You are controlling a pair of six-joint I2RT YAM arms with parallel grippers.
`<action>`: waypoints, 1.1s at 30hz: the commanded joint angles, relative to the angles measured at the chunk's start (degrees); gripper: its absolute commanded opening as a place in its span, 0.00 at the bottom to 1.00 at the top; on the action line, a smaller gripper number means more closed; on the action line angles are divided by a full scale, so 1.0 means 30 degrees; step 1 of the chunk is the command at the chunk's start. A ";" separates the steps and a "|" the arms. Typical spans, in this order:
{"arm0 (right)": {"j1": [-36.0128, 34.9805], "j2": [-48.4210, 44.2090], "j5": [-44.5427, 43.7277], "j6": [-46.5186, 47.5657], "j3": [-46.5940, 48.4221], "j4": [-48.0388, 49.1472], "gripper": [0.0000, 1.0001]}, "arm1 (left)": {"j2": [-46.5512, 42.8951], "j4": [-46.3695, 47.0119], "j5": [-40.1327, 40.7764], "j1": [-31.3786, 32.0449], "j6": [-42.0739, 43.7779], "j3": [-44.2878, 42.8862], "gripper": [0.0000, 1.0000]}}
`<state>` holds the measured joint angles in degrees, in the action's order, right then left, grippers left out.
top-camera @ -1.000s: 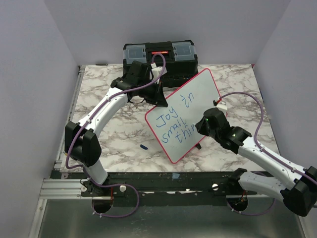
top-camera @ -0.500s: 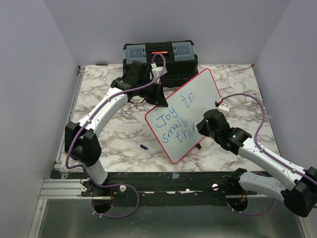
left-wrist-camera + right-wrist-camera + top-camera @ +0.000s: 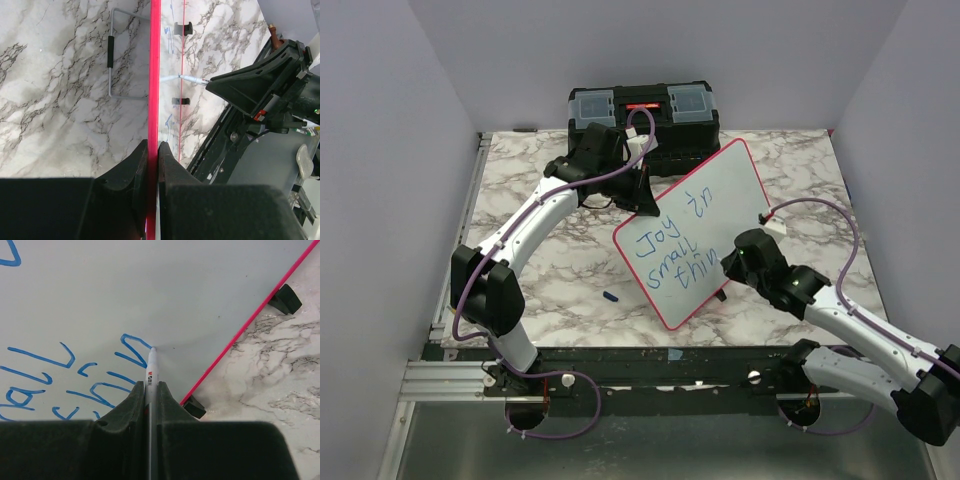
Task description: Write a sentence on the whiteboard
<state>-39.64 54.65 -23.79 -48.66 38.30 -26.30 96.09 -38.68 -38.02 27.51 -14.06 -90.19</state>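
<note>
The whiteboard stands tilted on the marble table, white with a red-pink rim, with blue writing "Joy in small thin" on it. My left gripper is shut on its upper left rim; the left wrist view shows the jaws clamped on the red rim. My right gripper is shut on a white marker. The marker's tip touches the board at the end of the last blue stroke, near the board's lower rim.
A black toolbox stands at the back of the table behind the board. A small blue marker cap lies on the table left of the board's lower corner. A wire stand props the board from behind.
My right gripper with the marker has moved down and toward the near edge along the board, adding to the last blue letter. The left arm and the board have not moved.
</note>
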 commanded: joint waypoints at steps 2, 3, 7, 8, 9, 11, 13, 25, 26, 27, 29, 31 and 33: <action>0.0002 -0.0254 -0.0130 -0.0311 0.0158 -0.0712 0.01 | -0.0207 0.0040 0.0720 0.0170 0.1084 -0.0082 0.00; -0.0001 -0.0284 -0.0197 -0.0269 0.0250 -0.0835 0.01 | -0.0215 0.0035 0.0720 0.0176 0.1085 -0.0082 0.00; -0.0018 -0.0887 -0.0291 0.0001 0.0697 -0.1050 0.01 | -0.0261 0.0032 0.0713 0.0161 0.1084 -0.0053 0.00; -0.0014 -0.1111 -0.0305 0.0162 0.0759 -0.0981 0.01 | -0.0298 0.0032 0.0698 0.0191 0.1085 -0.0049 0.00; -0.0001 -0.1384 -0.0380 0.0294 0.0794 -0.0905 0.01 | -0.0289 0.0031 0.0711 0.0169 0.1085 -0.0027 0.00; -0.0002 -0.1765 -0.0754 0.0467 0.0955 -0.0907 0.01 | -0.0334 0.0060 0.0717 0.0158 0.1084 -0.0005 0.00; 0.0000 -0.1951 -0.1133 0.0619 0.1131 -0.0942 0.01 | -0.0371 0.0075 0.0719 0.0178 0.1085 0.0006 0.00; 0.0178 -0.0302 -0.2727 0.1358 0.2331 -0.0851 0.01 | -0.0422 0.0089 0.0680 0.0194 0.1063 0.0036 0.00; 0.0282 -0.0243 -0.2733 0.1445 0.2389 -0.0864 0.01 | -0.0420 0.0089 0.0689 0.0185 0.1084 0.0062 0.00; 0.0512 -0.0118 -0.2755 0.1501 0.2459 -0.0846 0.01 | -0.0444 0.0091 0.0685 0.0192 0.1085 0.0081 0.00; 0.0981 0.0065 -0.2518 0.1723 0.2524 -0.0724 0.01 | -0.0424 0.0089 0.0664 0.0204 0.1057 0.0053 0.00; 0.1354 0.0211 -0.2236 0.1880 0.2503 -0.0523 0.01 | -0.0431 0.0089 0.0662 0.0188 0.1056 0.0039 0.00; 0.1547 0.0349 -0.1967 0.2051 0.2454 -0.0259 0.01 | -0.0435 0.0089 0.0658 0.0191 0.1056 0.0046 0.00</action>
<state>-36.27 54.98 -29.10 -44.23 44.03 -28.18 96.09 -38.65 -38.04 27.59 -14.17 -90.19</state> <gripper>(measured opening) 0.114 0.104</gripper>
